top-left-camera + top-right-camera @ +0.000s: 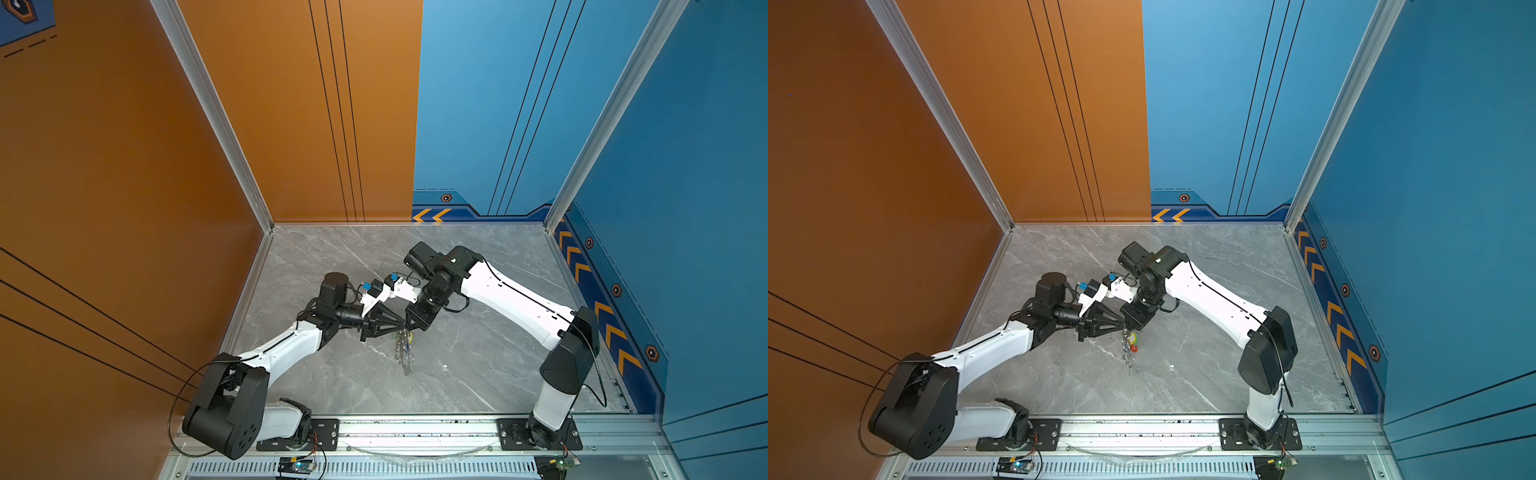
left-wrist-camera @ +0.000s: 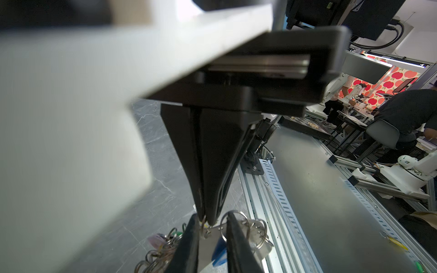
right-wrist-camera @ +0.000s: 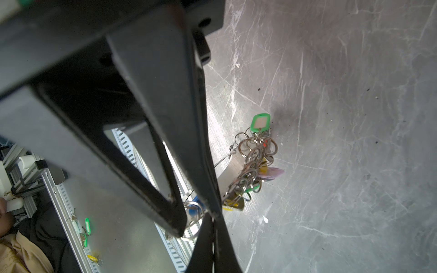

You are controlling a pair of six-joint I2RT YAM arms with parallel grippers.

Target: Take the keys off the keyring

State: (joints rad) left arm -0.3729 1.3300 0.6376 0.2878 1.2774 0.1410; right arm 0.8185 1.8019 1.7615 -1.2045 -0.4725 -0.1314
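In a top view the keyring (image 1: 402, 348) hangs edge-on behind the middle of the front rail (image 1: 415, 428). Left wrist: the left gripper (image 2: 206, 219) has its 2 jaws nearly together at a split ring (image 2: 204, 229). Right wrist: the right gripper (image 3: 195, 217) clamps the keyring, with the keys (image 3: 264, 171) bunched along it.

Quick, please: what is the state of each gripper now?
Left gripper: jaws almost together at a small split ring; grip cannot be told.
Right gripper: closed, holding the keyring.
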